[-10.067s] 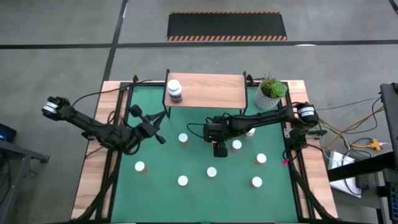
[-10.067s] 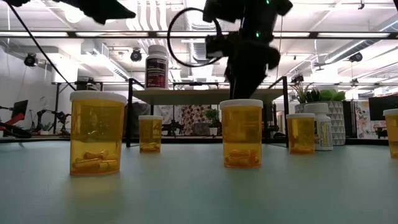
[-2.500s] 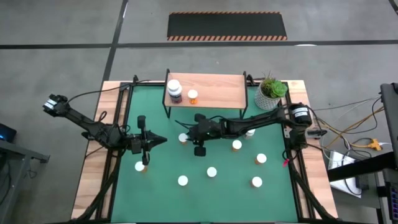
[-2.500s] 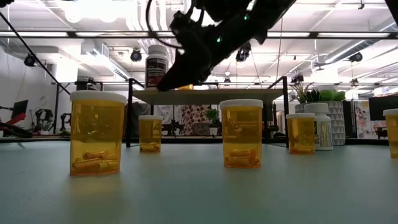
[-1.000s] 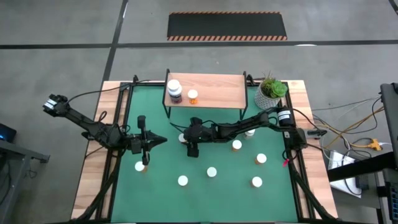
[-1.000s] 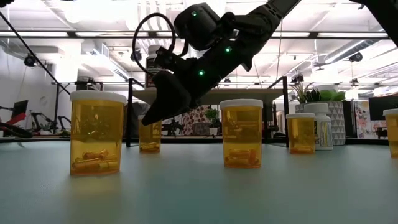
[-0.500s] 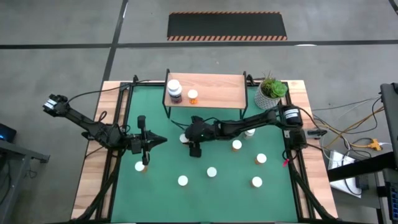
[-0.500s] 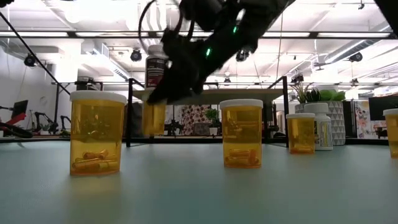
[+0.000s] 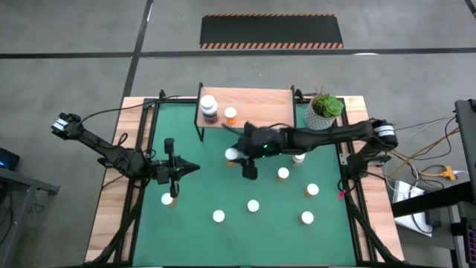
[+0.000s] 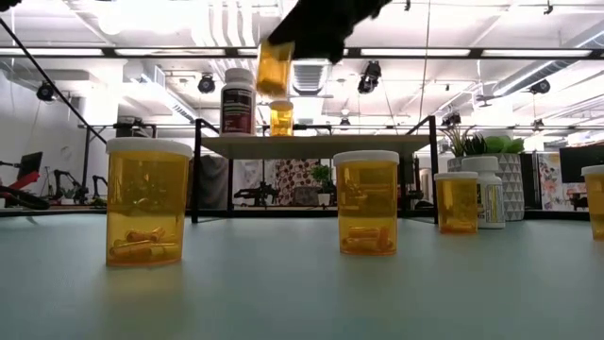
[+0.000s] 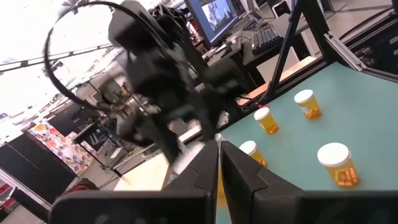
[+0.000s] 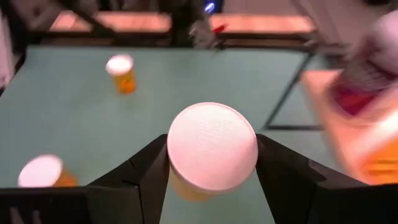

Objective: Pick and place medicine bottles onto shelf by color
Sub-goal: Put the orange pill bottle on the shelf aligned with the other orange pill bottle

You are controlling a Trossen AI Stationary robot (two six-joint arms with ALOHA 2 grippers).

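My right gripper [image 9: 233, 155] is shut on an orange medicine bottle [image 12: 211, 149] with a white cap, held high over the green mat just in front of the shelf [image 9: 253, 108]. In the low view this bottle [image 10: 274, 66] hangs above the level of the shelf [image 10: 311, 144]. On the shelf's left end stand a white-and-dark bottle [image 9: 209, 109] and an orange bottle [image 9: 230, 114]. Several more orange bottles stand on the mat, such as one [image 9: 253, 205] near the middle. My left gripper [image 9: 192, 168] waits shut over the mat's left part. My right gripper pinches the bottle's orange body just under the cap [image 12: 177, 183] between its two fingers [image 12: 149, 174], one on either side. The fingers come from the table's right side, slanting down. The bottle is lifted clear of the mat, close to upright with its cap up.
A white pot with a green plant [image 9: 325, 110] stands at the far right, beside the shelf. A white bottle [image 9: 298, 158] stands under my right arm. The shelf board to the right of its two bottles is bare wood [image 9: 268, 110].
My right gripper has risen from the mat with the orange bottle, drawing a little toward the table's right and far edges. The bottle, standing on the mat a second ago, now hangs clear above shelf height.
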